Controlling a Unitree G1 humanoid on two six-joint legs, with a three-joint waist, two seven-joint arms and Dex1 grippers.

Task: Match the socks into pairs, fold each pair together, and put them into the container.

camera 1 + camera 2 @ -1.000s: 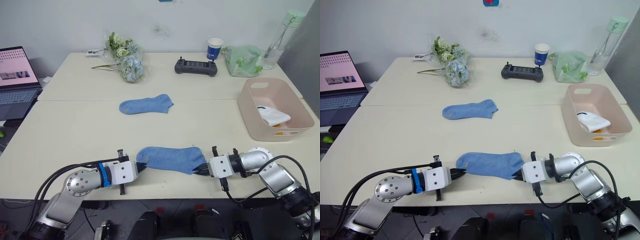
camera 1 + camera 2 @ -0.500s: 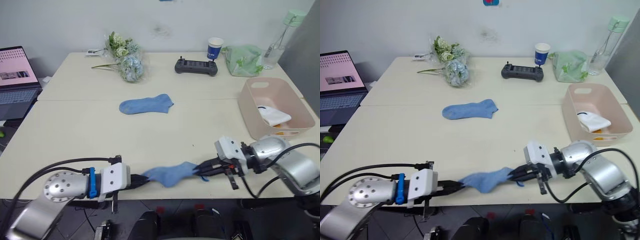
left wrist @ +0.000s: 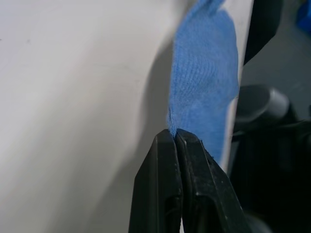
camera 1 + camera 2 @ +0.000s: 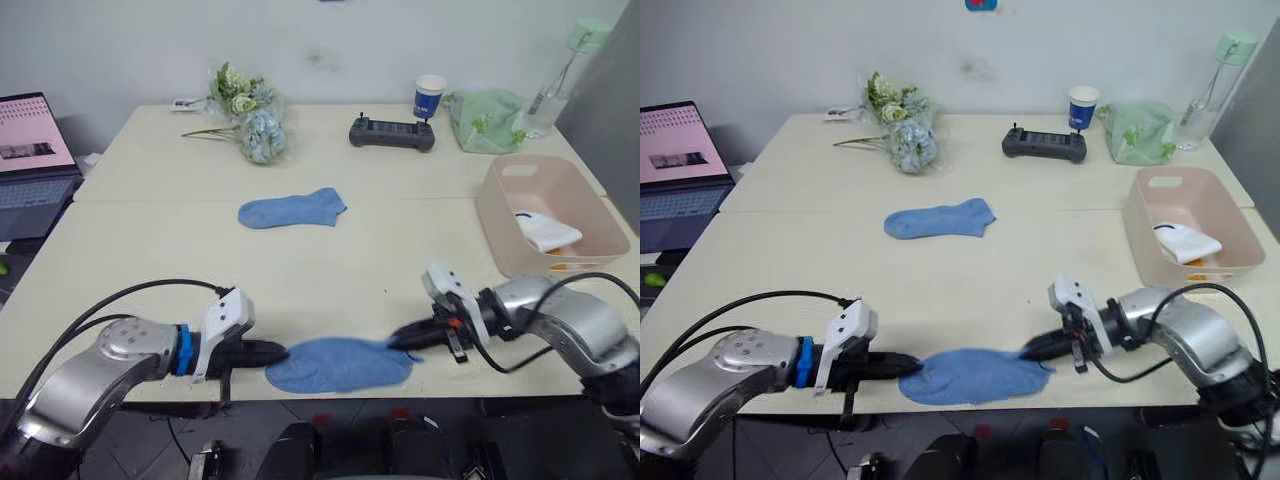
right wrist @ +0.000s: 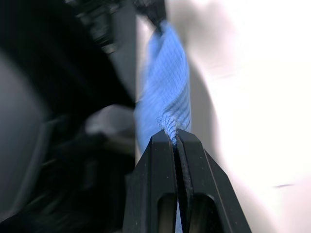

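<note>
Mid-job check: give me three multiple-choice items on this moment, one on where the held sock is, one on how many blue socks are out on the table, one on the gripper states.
1. Where is the held blue sock?
A. In the pink tub
B. At the table's near edge
C. Beside the flowers

2. How many blue socks lie outside the tub?
A. One
B. Two
C. Four

3. What are the grippers doing?
A. Both shut on the near sock
B. Both open above it
C. Only the left holds it

Answers: 1 B, it lies between the left gripper and right gripper by the near edge. 2 B, the held one plus the far blue sock mid-table. 3 A, each wrist view shows fingers pinching blue fabric.
</note>
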